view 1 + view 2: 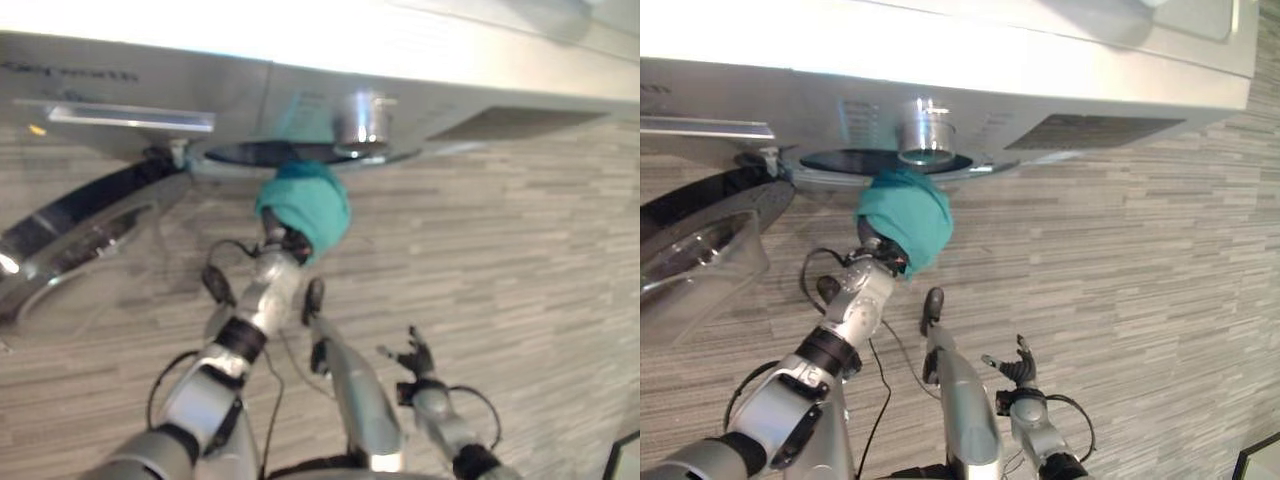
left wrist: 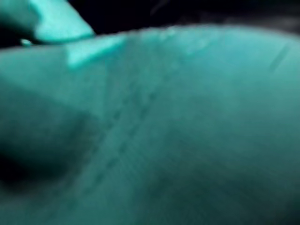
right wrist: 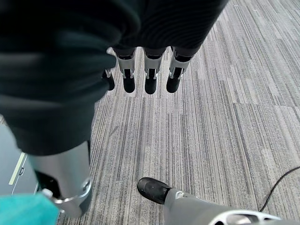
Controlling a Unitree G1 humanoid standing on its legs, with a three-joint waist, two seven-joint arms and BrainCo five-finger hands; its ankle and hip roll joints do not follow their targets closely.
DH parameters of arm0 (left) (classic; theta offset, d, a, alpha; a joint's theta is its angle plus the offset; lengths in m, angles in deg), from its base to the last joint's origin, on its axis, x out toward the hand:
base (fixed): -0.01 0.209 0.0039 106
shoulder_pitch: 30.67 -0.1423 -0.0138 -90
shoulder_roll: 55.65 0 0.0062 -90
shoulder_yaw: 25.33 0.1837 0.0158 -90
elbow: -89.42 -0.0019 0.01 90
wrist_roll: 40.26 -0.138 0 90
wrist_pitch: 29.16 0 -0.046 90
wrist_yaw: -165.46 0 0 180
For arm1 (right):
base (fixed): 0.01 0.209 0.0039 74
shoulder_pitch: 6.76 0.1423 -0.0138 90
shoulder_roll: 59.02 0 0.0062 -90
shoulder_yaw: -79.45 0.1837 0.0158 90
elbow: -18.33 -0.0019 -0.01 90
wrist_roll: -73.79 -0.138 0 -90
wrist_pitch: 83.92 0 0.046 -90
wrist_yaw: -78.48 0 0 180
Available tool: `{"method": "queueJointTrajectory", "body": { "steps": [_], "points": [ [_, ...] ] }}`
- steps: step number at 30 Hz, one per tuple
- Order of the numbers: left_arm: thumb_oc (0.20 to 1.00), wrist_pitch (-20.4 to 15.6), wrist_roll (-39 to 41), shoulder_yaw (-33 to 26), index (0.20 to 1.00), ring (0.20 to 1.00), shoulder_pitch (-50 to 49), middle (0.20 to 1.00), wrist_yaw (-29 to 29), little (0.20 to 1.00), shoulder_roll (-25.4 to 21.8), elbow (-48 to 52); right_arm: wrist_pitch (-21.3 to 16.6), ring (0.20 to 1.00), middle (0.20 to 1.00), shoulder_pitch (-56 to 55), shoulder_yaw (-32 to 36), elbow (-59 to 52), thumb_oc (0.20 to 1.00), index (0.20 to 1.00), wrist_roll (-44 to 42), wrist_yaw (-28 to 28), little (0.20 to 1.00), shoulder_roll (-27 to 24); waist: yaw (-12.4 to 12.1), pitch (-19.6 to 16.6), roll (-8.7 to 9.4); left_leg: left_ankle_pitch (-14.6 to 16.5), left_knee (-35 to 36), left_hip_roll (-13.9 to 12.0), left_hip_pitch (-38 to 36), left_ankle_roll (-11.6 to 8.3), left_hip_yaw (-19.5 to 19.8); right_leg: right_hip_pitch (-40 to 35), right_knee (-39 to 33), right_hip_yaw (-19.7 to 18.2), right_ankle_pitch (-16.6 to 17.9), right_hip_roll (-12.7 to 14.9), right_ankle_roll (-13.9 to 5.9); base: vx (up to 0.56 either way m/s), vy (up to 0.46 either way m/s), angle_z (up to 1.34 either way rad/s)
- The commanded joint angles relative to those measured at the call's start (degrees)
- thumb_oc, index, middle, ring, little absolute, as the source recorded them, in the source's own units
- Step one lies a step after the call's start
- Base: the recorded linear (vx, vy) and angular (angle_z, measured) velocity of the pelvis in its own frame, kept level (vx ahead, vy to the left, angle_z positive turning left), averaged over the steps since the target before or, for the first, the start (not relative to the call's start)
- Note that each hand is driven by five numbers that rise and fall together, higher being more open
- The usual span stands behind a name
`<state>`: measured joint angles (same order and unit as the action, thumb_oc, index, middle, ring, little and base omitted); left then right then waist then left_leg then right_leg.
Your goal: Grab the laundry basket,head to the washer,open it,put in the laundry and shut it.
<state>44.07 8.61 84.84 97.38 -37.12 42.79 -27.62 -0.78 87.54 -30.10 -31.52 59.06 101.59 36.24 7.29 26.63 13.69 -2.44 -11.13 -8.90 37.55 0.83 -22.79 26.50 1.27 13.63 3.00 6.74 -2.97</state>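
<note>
The silver-grey washer [image 1: 300, 90] stands ahead, its round door [image 1: 80, 230] swung open to the left. Below the control knob [image 1: 362, 118] lies the dark drum opening [image 1: 270, 153]. A teal cloth [image 1: 305, 205] bunches at the mouth of that opening, draped over my left hand [image 1: 288, 240], whose arm reaches up to it. The cloth [image 2: 178, 117] also covers the left wrist view, with darkness beyond it. My right hand [image 1: 415, 355] hangs low over the floor, apart from the washer, its fingers [image 3: 145, 79] straight and holding nothing.
Grey striped carpet [image 1: 520, 260] spreads to the right of the washer. A long drawer handle [image 1: 130, 117] sits on the washer's upper left. A dark-framed object [image 1: 625, 455] pokes in at the lower right corner.
</note>
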Motion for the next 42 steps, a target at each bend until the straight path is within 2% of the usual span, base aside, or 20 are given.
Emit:
{"method": "queueJointTrajectory", "body": {
  "steps": [1,7,12,21,24,29,36,37,42],
  "points": [
    [0.200,-5.16,1.11,-0.44,0.200,0.200,3.18,0.200,0.24,0.200,3.82,5.20,-0.65,1.000,1.000,-2.05,1.66,-2.75,1.000,1.000,-0.98,0.56,1.000,-1.41,0.02,-1.38,-1.49,-1.57,7.01,1.82,0.55,-0.54,0.80,-1.99,5.95,3.06,-6.92,0.57,-1.23,0.01,0.020,-0.05],
    [0.200,-6.17,2.48,-2.12,0.200,0.200,4.68,0.200,-0.13,0.200,4.49,5.33,-0.61,1.000,1.000,-1.75,1.60,-3.38,1.000,1.000,-0.68,0.67,1.000,-1.26,0.45,-1.34,-1.08,-0.98,6.96,1.95,1.36,-0.41,0.41,-1.58,4.95,2.21,-5.90,0.66,-1.72,0.00,0.034,-0.06],
    [0.200,-9.91,6.11,-6.24,0.200,0.200,11.17,0.200,-2.60,0.200,7.07,3.00,-1.06,1.000,1.000,-1.31,0.18,-6.11,1.000,1.000,-1.18,0.35,1.000,-1.40,1.42,-0.85,-0.17,-0.17,6.94,2.07,3.02,-0.32,-0.30,-0.66,3.06,1.41,-4.12,1.05,-2.73,-0.01,0.043,-0.10],
    [0.200,-11.92,5.57,-3.36,0.200,0.200,15.78,0.200,-3.48,0.200,11.81,5.73,-1.42,1.000,1.000,-0.99,-1.77,-8.68,1.000,1.000,-2.19,0.21,1.000,-2.23,2.50,-0.27,1.17,0.32,7.97,2.43,3.59,-0.19,-0.62,-0.99,1.12,1.59,-2.60,1.18,-3.78,0.01,0.006,0.00],
    [0.200,-11.84,6.69,-1.44,0.200,0.200,17.45,0.200,-3.49,0.200,13.76,4.18,-1.72,1.000,1.000,-0.25,-2.18,-10.58,1.000,1.000,-3.38,0.67,1.000,-2.91,3.02,-0.16,1.89,0.54,8.34,2.37,3.59,-0.18,-0.95,-1.28,0.06,1.30,-1.76,1.18,-4.24,0.03,0.004,0.02],
    [0.200,-12.85,8.50,-1.99,0.200,0.200,20.53,0.200,-3.88,0.200,14.82,1.34,-2.22,1.000,1.000,0.10,-2.44,-12.69,1.000,1.000,-4.40,1.00,1.000,-3.81,3.95,-0.21,2.72,0.91,8.75,2.40,3.35,-0.08,-1.84,-1.36,-1.11,0.35,-0.39,1.21,-5.03,0.02,0.028,-0.06],
    [0.200,-15.90,12.65,-5.17,0.200,0.200,23.50,0.200,-4.31,0.200,14.76,0.13,-2.31,1.000,1.000,1.68,-0.53,-12.44,1.000,1.000,-5.84,2.59,1.000,-4.79,5.66,-1.23,4.93,1.75,8.49,1.50,4.69,-0.17,-2.98,-1.46,-4.06,-1.17,3.02,1.15,-6.69,0.02,0.012,-0.25],
    [0.200,-15.91,12.70,-5.17,0.200,0.200,23.52,0.200,-4.28,0.200,14.72,0.13,-2.32,1.000,1.000,1.78,-0.54,-12.36,1.000,1.000,-5.89,2.58,1.000,-4.80,5.65,-1.27,4.90,1.96,8.43,1.48,4.74,-0.18,-2.95,-1.46,-4.15,-1.23,3.08,1.13,-6.77,0.01,-0.019,-0.17],
    [0.200,-15.68,11.48,-3.39,0.200,0.200,23.11,0.200,-4.29,0.200,15.34,0.49,-3.56,1.000,1.000,5.13,1.17,-14.88,1.000,1.000,-7.12,4.22,1.000,-6.39,6.27,-0.96,7.24,2.17,8.16,0.32,6.87,-0.27,-3.25,0.33,-6.17,-2.52,5.02,0.87,-7.41,0.02,-0.031,-0.03]
  ]
}}
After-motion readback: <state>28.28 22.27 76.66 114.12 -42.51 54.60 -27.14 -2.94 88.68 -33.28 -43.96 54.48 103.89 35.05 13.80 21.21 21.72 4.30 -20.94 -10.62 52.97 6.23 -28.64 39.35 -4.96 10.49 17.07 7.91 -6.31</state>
